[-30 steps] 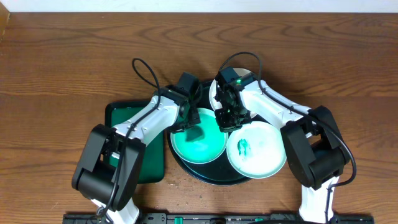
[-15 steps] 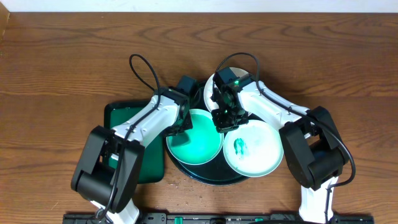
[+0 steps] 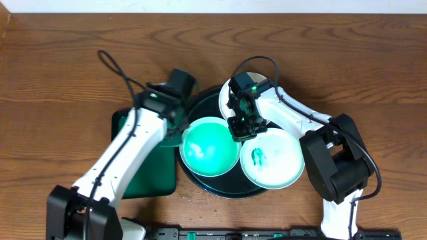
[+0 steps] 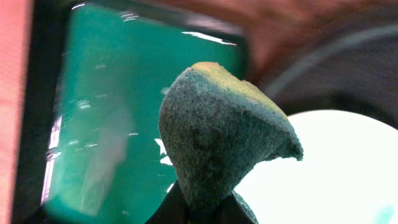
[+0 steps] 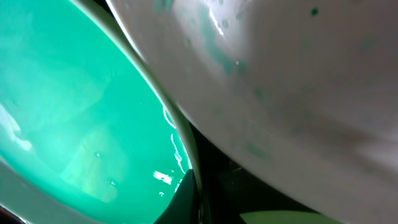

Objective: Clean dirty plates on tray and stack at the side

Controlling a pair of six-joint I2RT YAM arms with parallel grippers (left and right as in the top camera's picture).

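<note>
The round dark tray [image 3: 225, 191] holds three plates. The left plate [image 3: 208, 149] looks teal-tinted and evenly glossy. The right plate [image 3: 275, 160] carries a teal smear. The back plate [image 3: 235, 85] is partly hidden under my right arm. My right gripper [image 3: 241, 129] is shut on the left plate's right rim; in the right wrist view [image 5: 194, 198] a finger pinches the rim of the teal plate [image 5: 74, 118]. My left gripper [image 3: 175, 129] is shut on a grey-green sponge [image 4: 217, 137] and hangs just left of that plate, over the tray's left edge.
A smaller rectangular green tray [image 3: 150, 181] lies left of the round tray and shows in the left wrist view [image 4: 106, 124]. Brown wooden table [image 3: 60, 73] lies all around. Cables loop above both arms.
My left arm has drawn back to the left, taking the sponge off the left plate. My right gripper has stayed on the plate's rim, and the plate has shifted slightly.
</note>
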